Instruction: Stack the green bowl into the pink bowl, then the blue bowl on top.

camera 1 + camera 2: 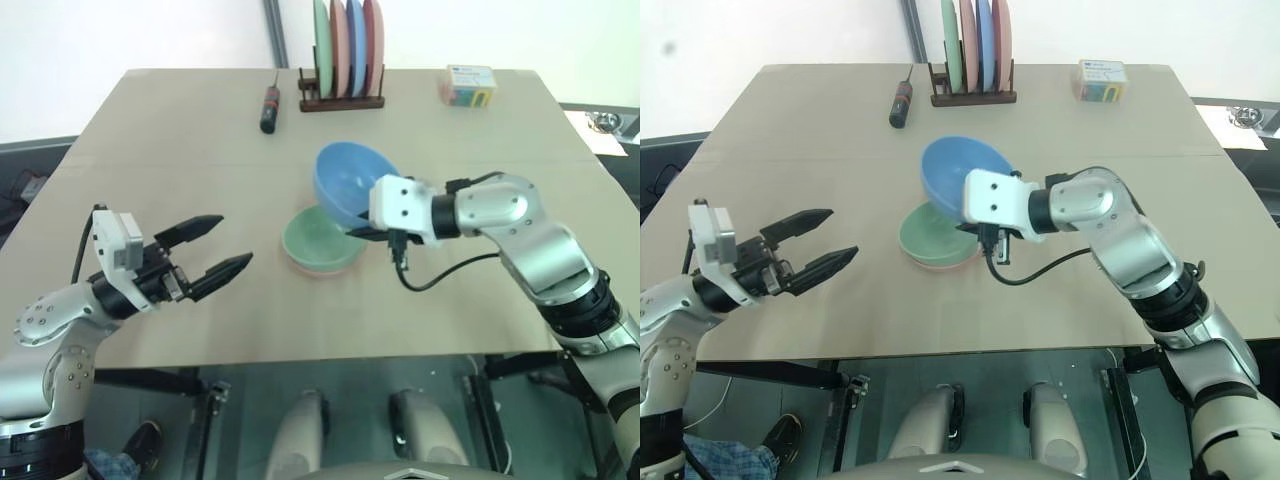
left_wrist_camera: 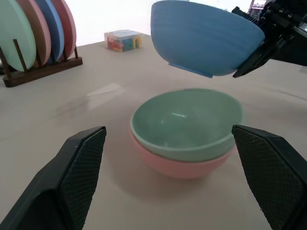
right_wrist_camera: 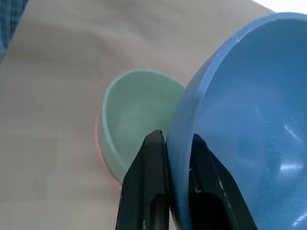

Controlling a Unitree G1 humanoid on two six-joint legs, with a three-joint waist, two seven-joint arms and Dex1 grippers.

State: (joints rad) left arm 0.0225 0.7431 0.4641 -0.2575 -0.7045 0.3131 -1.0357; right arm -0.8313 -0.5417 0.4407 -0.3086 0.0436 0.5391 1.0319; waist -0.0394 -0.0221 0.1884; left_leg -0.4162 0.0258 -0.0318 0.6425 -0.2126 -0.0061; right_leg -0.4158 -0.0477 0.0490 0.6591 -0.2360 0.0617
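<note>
Right claw (image 3: 178,158) pinches smooth round blue bowl (image 1: 352,180) rim | tilted

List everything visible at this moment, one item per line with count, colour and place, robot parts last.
blue bowl: one, sky blue, held tilted in the air above the stacked bowls
green bowl: one, mint green, nested in the pink bowl
pink bowl: one, salmon pink, mid-table
plate rack: one, dark wood, far edge, holding four upright plates, green, pink, blue, pink
screwdriver: one, black and red, beside the rack
small box: one, multicoloured, far right
table: one, tan
left gripper: open, empty
right gripper: shut on the blue bowl's rim
</note>
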